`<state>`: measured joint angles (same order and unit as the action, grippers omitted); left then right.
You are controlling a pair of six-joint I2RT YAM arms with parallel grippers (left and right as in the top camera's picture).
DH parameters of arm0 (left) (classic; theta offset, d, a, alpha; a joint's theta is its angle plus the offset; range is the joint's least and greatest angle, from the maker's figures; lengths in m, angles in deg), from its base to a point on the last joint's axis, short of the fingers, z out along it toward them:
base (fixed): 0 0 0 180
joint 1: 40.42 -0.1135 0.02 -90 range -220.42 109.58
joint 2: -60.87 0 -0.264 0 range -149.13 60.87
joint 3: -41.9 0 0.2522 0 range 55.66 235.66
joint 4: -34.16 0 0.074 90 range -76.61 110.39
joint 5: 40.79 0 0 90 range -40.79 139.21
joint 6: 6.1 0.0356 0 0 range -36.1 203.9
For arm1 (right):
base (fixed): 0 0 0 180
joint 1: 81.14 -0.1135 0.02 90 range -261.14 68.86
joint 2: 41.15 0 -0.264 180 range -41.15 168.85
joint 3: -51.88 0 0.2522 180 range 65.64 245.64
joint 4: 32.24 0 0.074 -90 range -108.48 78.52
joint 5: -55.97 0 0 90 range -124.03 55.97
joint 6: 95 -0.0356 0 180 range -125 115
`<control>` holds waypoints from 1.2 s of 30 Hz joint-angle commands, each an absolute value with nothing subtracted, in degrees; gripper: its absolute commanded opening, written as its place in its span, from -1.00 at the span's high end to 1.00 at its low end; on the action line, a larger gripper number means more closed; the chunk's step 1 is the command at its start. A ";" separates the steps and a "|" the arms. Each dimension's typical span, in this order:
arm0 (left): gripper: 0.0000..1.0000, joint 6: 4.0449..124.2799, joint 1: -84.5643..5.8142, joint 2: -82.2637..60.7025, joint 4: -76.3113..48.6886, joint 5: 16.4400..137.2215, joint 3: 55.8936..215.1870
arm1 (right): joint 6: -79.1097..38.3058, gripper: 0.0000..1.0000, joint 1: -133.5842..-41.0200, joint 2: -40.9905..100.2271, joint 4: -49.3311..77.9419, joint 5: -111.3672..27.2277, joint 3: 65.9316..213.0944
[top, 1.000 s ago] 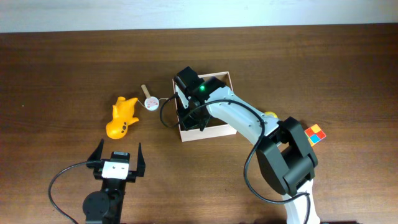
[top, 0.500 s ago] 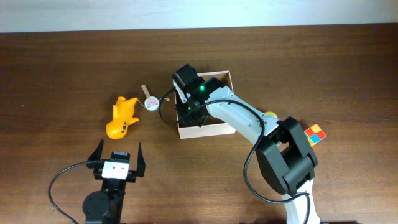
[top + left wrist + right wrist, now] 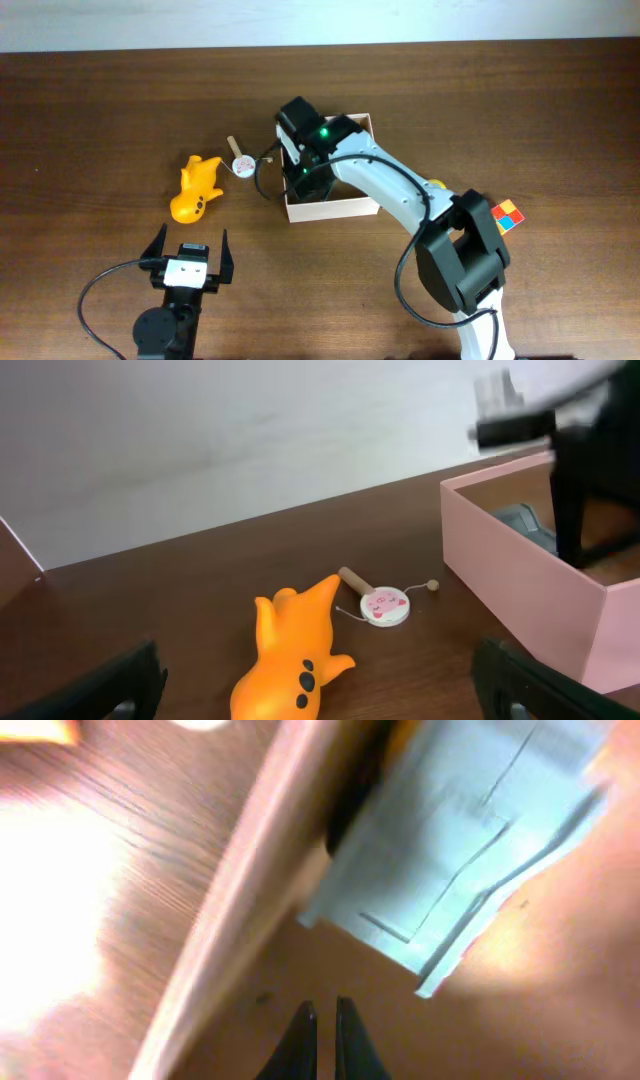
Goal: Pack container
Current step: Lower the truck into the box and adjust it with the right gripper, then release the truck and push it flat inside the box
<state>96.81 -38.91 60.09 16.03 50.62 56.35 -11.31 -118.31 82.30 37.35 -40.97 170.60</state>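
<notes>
The container [image 3: 340, 208] is a shallow pale pink box with a tan inside, at mid table; it also shows in the left wrist view [image 3: 520, 575]. My right gripper [image 3: 312, 182] is down inside it at its left wall, fingers [image 3: 325, 1020] shut and empty over the tan floor. A pale blue flat item [image 3: 470, 840] lies in the box just ahead of the fingers. My left gripper [image 3: 190, 252] is open and empty near the front edge, facing an orange toy [image 3: 197, 188], which also shows in the left wrist view [image 3: 290, 655].
A small round pink-faced disc on a stick [image 3: 241, 163] lies between the orange toy and the box. A colour cube [image 3: 506, 215] and a yellow item [image 3: 436, 185] sit to the right of the box, beside the right arm.
The right gripper has risen a little and shifted slightly to the far side inside the box, and the box has slid a little that way with it. The left arm has not moved.
</notes>
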 commanded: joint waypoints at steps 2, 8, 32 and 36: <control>-0.99 97.68 -39.15 60.53 15.66 50.45 56.18 | -9.69 0.92 -118.55 81.78 39.65 -37.05 176.68; -0.98 97.68 -39.15 60.53 15.66 50.45 56.18 | -9.91 0.92 -117.24 82.17 39.63 -29.40 175.81; -0.99 97.68 -39.15 60.53 15.66 50.45 56.18 | -9.87 0.93 -114.48 88.80 35.21 -32.31 175.46; -0.99 97.68 -39.15 60.53 15.66 50.45 56.18 | -9.69 0.92 -114.48 88.80 33.94 -35.98 175.46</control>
